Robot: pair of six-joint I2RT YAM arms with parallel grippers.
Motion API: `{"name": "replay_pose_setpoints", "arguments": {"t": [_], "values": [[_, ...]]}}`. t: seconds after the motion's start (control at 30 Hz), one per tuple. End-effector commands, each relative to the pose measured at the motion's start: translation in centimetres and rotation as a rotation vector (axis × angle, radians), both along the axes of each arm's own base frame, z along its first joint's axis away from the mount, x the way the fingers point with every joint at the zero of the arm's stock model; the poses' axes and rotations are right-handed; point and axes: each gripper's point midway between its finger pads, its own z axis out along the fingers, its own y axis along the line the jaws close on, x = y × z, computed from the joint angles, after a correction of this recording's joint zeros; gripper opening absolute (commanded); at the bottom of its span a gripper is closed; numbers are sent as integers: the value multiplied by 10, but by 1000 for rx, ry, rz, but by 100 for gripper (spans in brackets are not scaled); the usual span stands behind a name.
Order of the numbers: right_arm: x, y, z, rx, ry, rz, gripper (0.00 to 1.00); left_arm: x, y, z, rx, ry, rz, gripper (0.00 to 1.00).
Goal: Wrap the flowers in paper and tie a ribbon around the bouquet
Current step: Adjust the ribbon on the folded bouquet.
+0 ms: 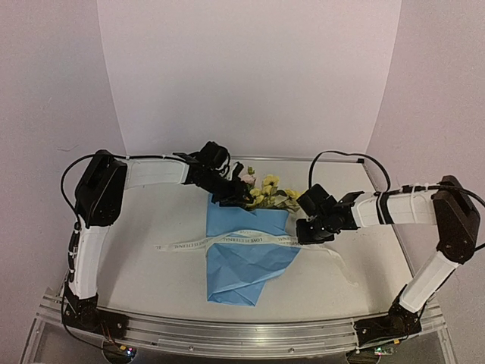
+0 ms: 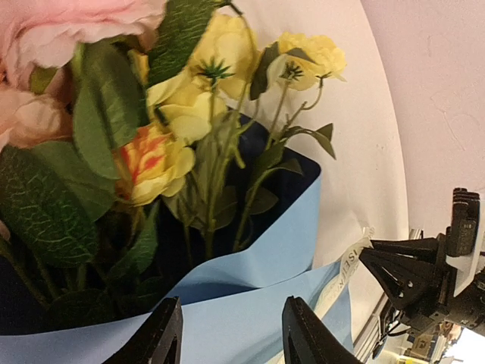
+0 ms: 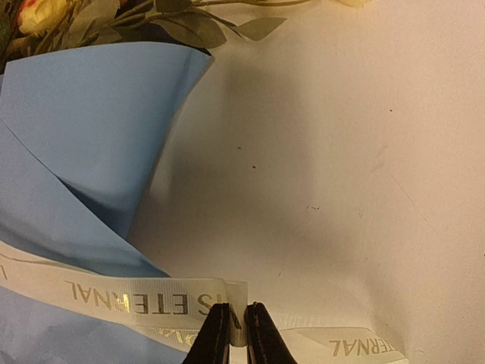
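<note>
The bouquet [image 1: 246,254] lies at the middle of the table [image 1: 144,212], its narrow end toward 6 o'clock and the flowers [image 1: 267,188] spilling from the wide rim at 12 o'clock. The ribbon [image 1: 189,244] lies flat across the blue cone from 9 to 3 o'clock. At the cone's 3 o'clock edge the right gripper [image 3: 232,322] is pinched tight on a fold of the ribbon. The left gripper [image 2: 231,311] hangs at the rim near 11 o'clock, jaws apart, blue paper just beyond them.
</note>
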Motion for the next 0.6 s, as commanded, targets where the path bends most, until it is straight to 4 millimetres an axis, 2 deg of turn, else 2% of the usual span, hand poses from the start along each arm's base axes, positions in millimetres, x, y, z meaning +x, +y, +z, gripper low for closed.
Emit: {"name": "replay_pose_setpoints", "arguments": {"t": [0.0, 0.13, 0.33, 0.47, 0.57], "values": [[-1, -8, 11, 6, -22, -34, 11, -24, -23, 41, -13, -99, -119, 49], [-2, -5, 10, 12, -14, -32, 11, -43, -34, 34, -21, -60, -166, 48], [-2, -5, 10, 2, -12, -31, 11, -77, -69, 8, -36, 36, -274, 43], [-5, -8, 7, -9, -1, -35, 11, -72, -74, -22, 1, 82, -246, 43], [-8, -9, 6, -12, 10, -33, 11, -57, -72, -40, 42, 98, -189, 42]]}}
